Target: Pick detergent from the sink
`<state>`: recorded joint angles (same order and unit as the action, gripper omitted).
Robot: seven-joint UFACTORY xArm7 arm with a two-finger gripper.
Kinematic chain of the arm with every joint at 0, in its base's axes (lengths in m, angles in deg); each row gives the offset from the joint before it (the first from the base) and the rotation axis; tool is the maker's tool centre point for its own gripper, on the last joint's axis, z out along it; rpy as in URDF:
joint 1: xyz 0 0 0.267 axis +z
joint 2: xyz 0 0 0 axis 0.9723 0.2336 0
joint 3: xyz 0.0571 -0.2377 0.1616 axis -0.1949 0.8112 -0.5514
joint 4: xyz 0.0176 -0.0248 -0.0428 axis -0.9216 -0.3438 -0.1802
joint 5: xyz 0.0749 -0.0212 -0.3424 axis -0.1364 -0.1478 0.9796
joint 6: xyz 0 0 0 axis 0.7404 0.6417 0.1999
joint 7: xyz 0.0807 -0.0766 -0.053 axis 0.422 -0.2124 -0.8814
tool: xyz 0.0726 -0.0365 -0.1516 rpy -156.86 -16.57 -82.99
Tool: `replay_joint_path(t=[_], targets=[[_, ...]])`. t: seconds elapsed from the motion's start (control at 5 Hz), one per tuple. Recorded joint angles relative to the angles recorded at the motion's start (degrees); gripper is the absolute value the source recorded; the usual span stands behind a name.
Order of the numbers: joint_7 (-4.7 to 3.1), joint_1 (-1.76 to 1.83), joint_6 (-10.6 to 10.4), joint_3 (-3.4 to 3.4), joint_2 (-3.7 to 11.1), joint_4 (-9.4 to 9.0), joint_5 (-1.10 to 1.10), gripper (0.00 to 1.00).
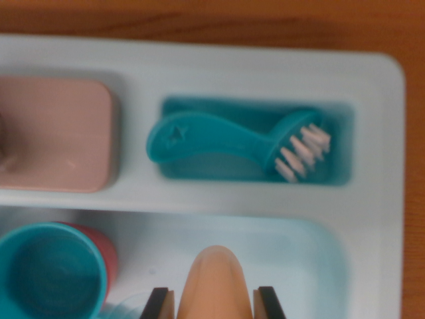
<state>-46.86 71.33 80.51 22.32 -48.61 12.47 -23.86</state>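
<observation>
Two dark fingertips of the claw (215,304) show at the near edge of the wrist view, one on each side of an orange, rounded bottle top, which I take to be the detergent (215,282). The pads sit right against its sides, so the claw looks clenched on the detergent, though the contact itself lies at the very edge of the frame and is blurred. The detergent is held up over the near basin of the pale sink (372,219), its top pointing toward the far side. Left of it in that basin is a teal cup (50,276), with a red cup (103,252) just behind it; both are near the bottle but appear apart from it. Beyond the basin's far rim, a teal recess holds a teal brush (226,143) with white bristles at its right end. Left of that recess lies a pink base (56,133), perhaps that of the sink's faucet. Wooden counter (219,20) shows past the sink's far edge. By my judgement the grasp is made, and the lift is under way: the bottle seems raised off the basin floor.
</observation>
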Motion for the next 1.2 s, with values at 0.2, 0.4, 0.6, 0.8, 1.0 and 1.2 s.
replay_joint_path(t=[0.2,0.4,0.6,0.8,1.0,1.2], targets=[[0.00,0.00,0.0,0.00,0.00,0.00,0.00,1.00],[0.18,0.03,2.5,0.04,-0.61,1.92,0.19,1.00],[0.18,0.03,2.5,0.04,-0.61,1.92,0.19,1.00],[0.36,0.07,5.1,0.08,-1.25,3.91,0.39,1.00],[0.36,0.07,5.1,0.08,-1.25,3.91,0.39,1.00],[0.54,0.11,7.7,0.11,-1.89,5.88,0.59,1.00]])
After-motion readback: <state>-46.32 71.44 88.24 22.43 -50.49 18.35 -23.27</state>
